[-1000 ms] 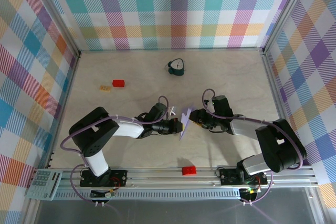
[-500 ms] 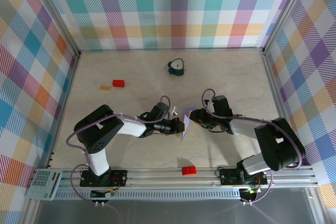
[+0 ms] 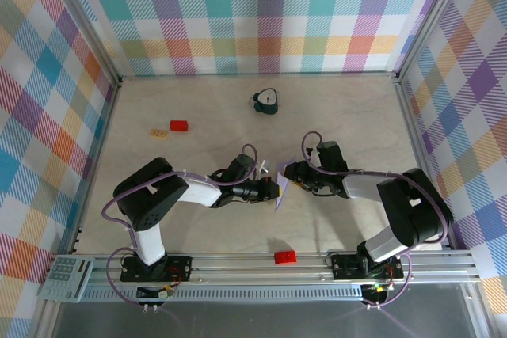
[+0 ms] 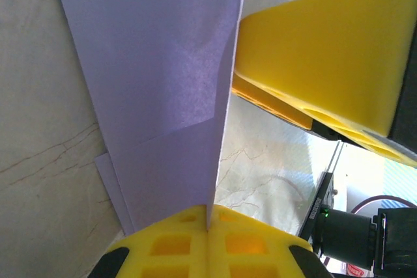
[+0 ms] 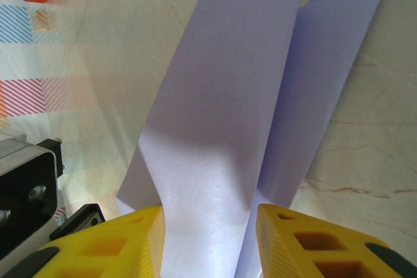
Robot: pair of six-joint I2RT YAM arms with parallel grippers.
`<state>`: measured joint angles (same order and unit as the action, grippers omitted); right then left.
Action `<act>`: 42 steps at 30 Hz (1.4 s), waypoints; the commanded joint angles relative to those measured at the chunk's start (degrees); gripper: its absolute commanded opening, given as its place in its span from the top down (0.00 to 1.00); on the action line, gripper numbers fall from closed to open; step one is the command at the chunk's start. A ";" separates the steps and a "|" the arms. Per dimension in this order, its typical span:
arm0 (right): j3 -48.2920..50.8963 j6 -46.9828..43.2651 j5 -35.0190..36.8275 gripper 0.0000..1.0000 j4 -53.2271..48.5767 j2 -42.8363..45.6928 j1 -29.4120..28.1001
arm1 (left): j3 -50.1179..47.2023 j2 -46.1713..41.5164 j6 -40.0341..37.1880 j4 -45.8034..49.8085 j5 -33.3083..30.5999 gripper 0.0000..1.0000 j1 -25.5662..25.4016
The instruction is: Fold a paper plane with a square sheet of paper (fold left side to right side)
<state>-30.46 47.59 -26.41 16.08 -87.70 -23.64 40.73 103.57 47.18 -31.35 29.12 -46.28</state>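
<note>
The folded paper plane sits mid-table between the two grippers. Its long axis runs far to near, and its narrow end points toward the near rail. The left gripper is clenched on one long edge, and the lavender fold comes straight out of the seam of its yellow fingers. The right gripper is released, its fingers apart on either side of the raised flap. A red block lies near the rail, and a dark clock stands well beyond.
</note>
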 commanded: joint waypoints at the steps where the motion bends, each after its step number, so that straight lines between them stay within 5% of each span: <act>1: -1.53 0.49 -0.74 0.59 2.27 -1.14 -0.26 | 0.56 0.58 0.59 -2.09 1.33 1.00 0.61; 21: -2.13 -0.93 2.76 0.61 -3.06 -6.20 -1.50 | 0.07 1.15 1.76 -3.71 1.22 0.85 0.70; 33: -1.89 -0.95 2.87 0.62 -2.89 -6.26 -1.50 | -2.08 -8.61 -3.35 5.13 -2.58 0.59 4.22; 42: -1.77 -0.92 3.12 0.62 -3.42 -5.72 -1.59 | 1.81 -4.01 -3.63 4.90 1.14 0.58 5.50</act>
<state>-32.34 47.55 -25.54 15.38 -91.94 -24.43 40.40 97.51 44.75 -27.03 28.34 -40.99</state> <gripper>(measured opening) 0.384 0.419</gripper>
